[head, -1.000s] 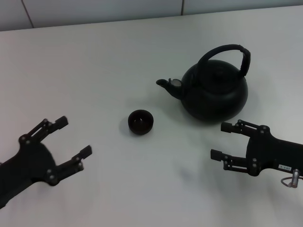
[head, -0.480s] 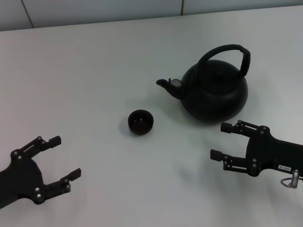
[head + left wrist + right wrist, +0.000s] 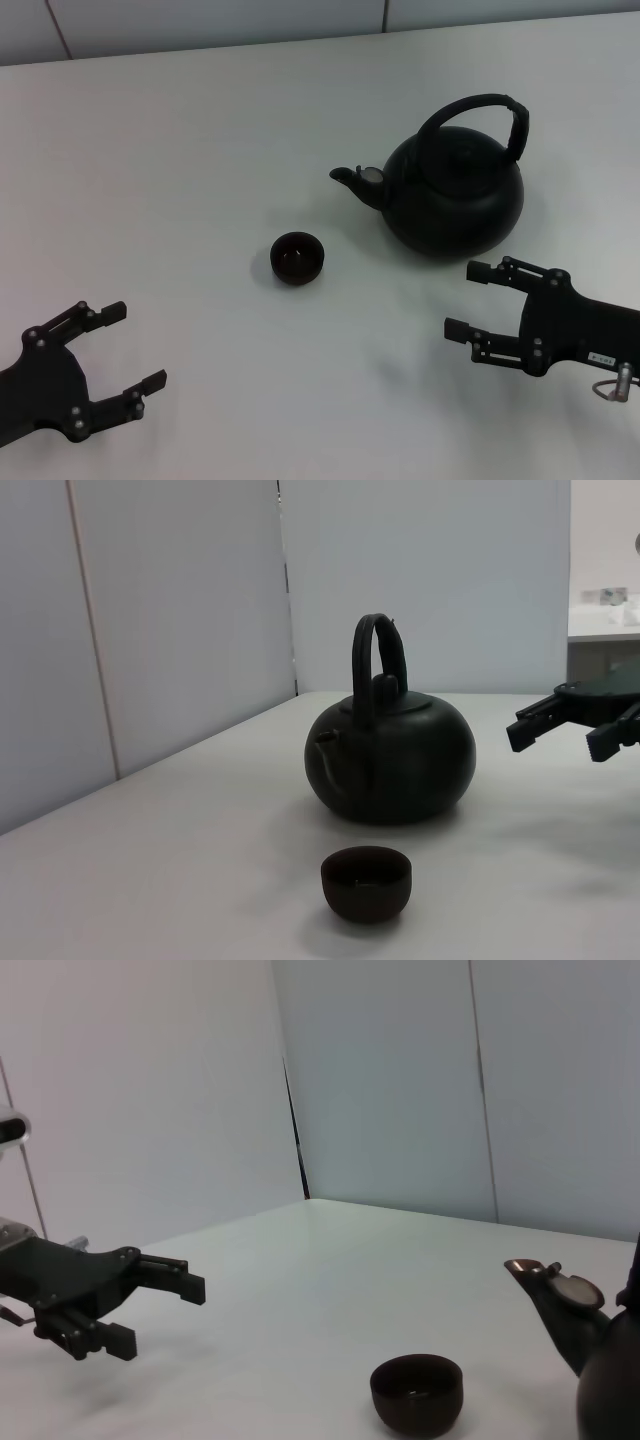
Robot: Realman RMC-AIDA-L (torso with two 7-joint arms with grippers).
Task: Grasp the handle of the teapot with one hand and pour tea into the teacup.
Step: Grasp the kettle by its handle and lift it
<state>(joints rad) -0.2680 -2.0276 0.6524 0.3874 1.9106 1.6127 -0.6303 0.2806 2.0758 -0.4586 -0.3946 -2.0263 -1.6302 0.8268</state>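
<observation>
We see the teapot [image 3: 452, 198] standing upright on the white table [image 3: 200, 150], at about two o'clock from the middle of the head view, its handle [image 3: 478, 110] arched over the lid and its spout [image 3: 356, 181] pointing toward nine o'clock. The teacup [image 3: 297, 257] sits near the spout, apart from it, at roughly seven o'clock from the spout tip. Our right gripper [image 3: 469, 300] hovers just at five o'clock of the teapot — fingers spread, holding nothing. Our left gripper [image 3: 128, 347] is low at eight o'clock, well apart from the cup — spread too, and empty.
</observation>
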